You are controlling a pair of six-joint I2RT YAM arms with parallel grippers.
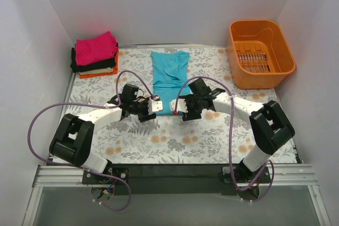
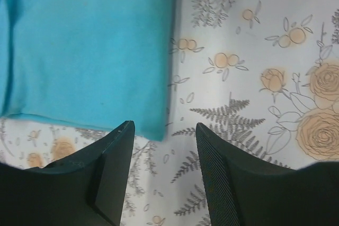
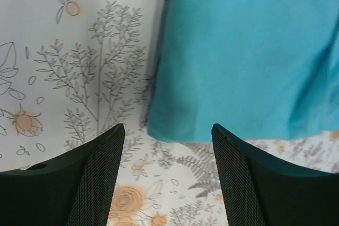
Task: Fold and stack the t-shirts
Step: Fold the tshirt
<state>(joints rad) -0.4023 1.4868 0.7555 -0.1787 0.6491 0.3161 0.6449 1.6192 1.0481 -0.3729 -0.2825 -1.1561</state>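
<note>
Top external: teal t-shirt (image 1: pixel 169 78) folded lengthwise, collar toward far wall.

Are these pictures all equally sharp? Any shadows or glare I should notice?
Top external: sharp and evenly lit, only faint shadows on the table, no glare on the teal t-shirt. Left wrist: a little soft, a thin dark shadow along the shirt's edge, its own fingers dark. Right wrist: hazier, the shirt's edge blurred, colours pale.

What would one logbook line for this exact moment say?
teal t-shirt: flat, sides folded in | left gripper: open over its near-left corner | right gripper: open over near-right corner | folded stack: far-left
</note>
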